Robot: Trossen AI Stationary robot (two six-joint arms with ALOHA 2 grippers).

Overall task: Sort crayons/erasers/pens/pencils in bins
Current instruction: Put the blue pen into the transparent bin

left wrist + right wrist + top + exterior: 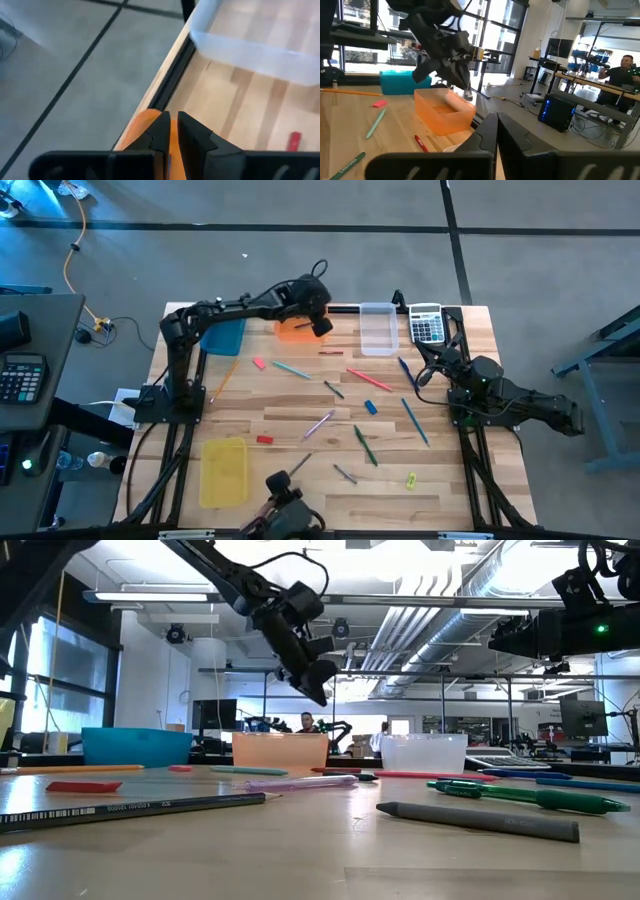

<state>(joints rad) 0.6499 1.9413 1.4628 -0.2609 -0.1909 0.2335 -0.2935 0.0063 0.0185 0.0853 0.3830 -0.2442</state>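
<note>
Orange plastic of the orange bin (293, 330) is seen directly beneath the left tool (322, 326), held above it nearly closed and empty, while the loose pens and pencils lie nearer on the desk (450, 480), spread across its middle.

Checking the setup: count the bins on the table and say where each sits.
4. Blue bin, orange bin and clear bin line the far edge; the left gripper hovers over the orange one. Yellow bin sits near-left.
</note>
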